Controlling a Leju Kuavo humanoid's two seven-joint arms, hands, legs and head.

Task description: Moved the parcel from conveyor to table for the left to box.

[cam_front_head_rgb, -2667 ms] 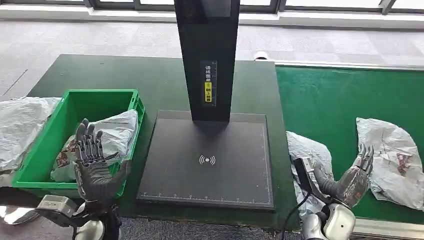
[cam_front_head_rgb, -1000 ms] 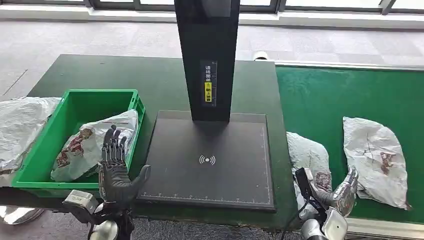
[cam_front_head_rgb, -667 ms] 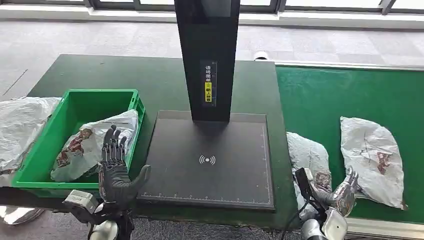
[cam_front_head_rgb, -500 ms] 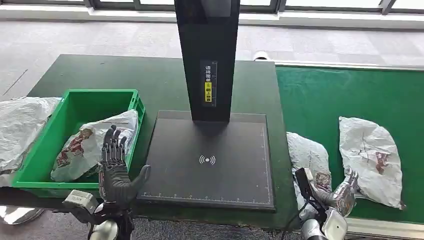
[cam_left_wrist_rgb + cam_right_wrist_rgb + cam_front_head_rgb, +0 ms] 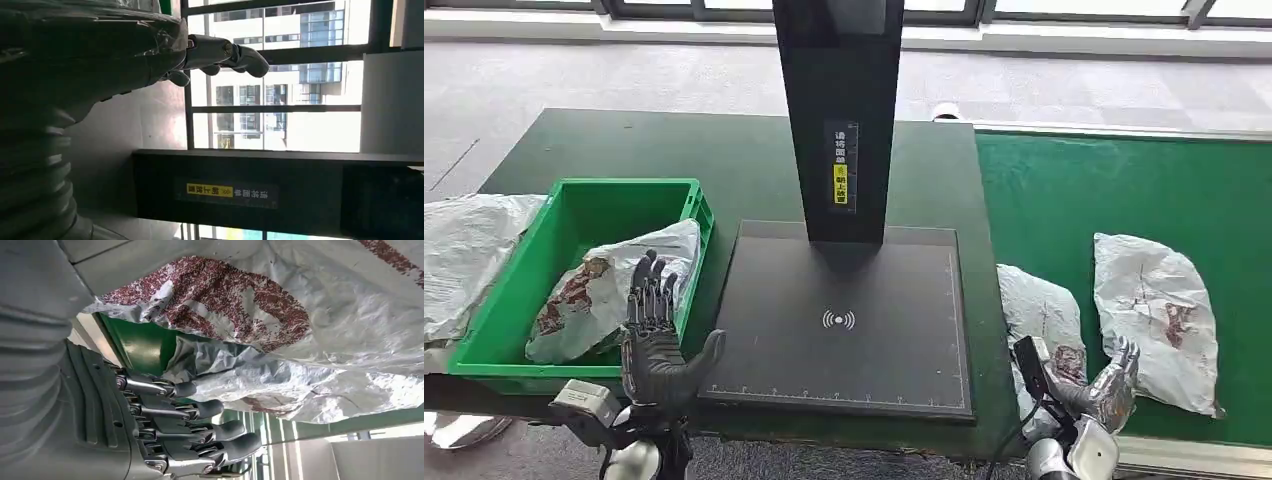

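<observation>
Two grey crumpled parcels lie on the green conveyor [image 5: 1124, 190]: one [image 5: 1041, 315] at its left edge beside the scanner base, another [image 5: 1156, 315] further right. My right hand [image 5: 1109, 380] hovers low between them at the near edge, fingers apart, holding nothing; in the right wrist view its fingers [image 5: 200, 432] extend beside the near parcel [image 5: 260, 305]. My left hand [image 5: 656, 340] is raised, fingers spread, in front of the green box [image 5: 534, 270], which holds a grey parcel [image 5: 614, 285].
A black scanner platform [image 5: 839, 320] with a tall black post [image 5: 839, 110] stands mid-table. Another grey bag [image 5: 464, 250] lies left of the green box. The dark green table [image 5: 674, 150] extends behind.
The right parcel has drifted left along the conveyor. My right hand has lowered toward the near edge between the parcels. My left hand moved right, away from the box, then stayed still.
</observation>
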